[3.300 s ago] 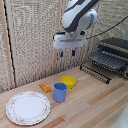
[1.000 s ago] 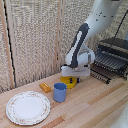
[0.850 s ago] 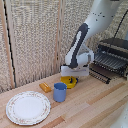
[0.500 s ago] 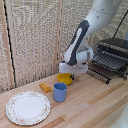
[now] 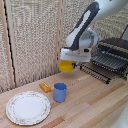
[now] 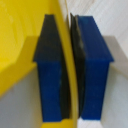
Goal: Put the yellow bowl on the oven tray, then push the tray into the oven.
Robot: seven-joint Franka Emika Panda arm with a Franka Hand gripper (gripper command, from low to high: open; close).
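The yellow dish (image 5: 65, 66) hangs in the air above the wooden table, tilted, with my grabber (image 5: 71, 62) shut on its rim. In the wrist view the two blue fingers (image 6: 50, 70) pinch the thin yellow rim (image 6: 67, 55) between them, and the dish's yellow inside fills one side of the picture. The baking sheet (image 5: 109, 61) is a dark ribbed tray lying on the open door in front of the oven (image 5: 118, 46) at the exterior view's right. The grabber is to the left of the sheet, apart from it.
A blue cup (image 5: 60, 92) stands on the table below the dish. A small orange block (image 5: 45, 87) lies to its left. A large patterned white plate (image 5: 28, 107) sits at the front left. A slatted wall runs behind.
The grabber came down to the yellow dish, shut on its rim and has lifted it off the table, up and slightly to the right.
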